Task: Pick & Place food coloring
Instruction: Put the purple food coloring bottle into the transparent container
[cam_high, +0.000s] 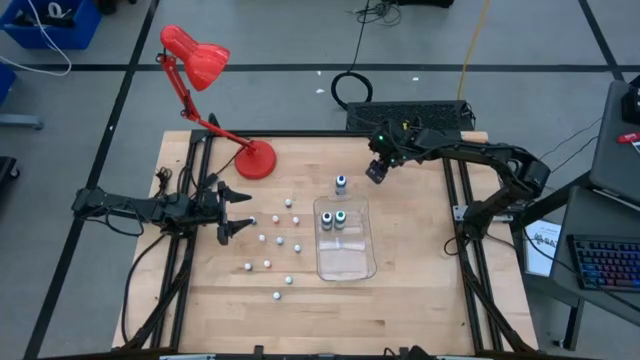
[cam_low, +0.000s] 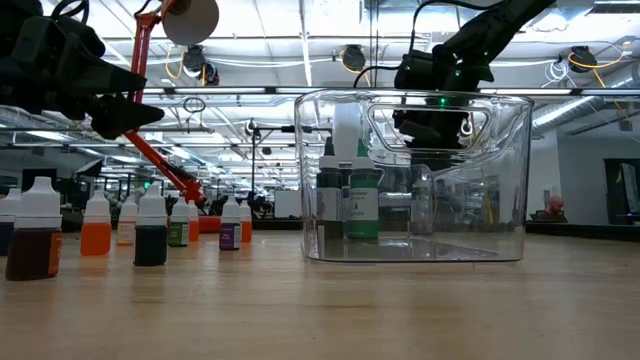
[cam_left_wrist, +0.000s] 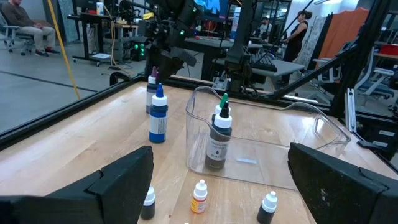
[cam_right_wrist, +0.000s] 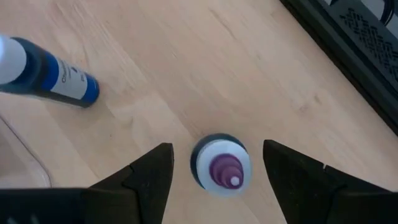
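Note:
Two hand-length food coloring bottles stand upright in the clear tray; one has a green tip. A blue bottle stands on the wood just beyond the tray's far end. A purple-tipped bottle stands near it, seen from straight above. My right gripper hangs over it, open and pointing down, one finger on each side without touching. Several tiny whitish bottles stand scattered left of the tray. My left gripper waits open at the table's left side.
A red desk lamp stands with its base on the far-left part of the table. A black box with a perforated top lies along the far edge behind my right gripper. Bare wood lies right of the tray.

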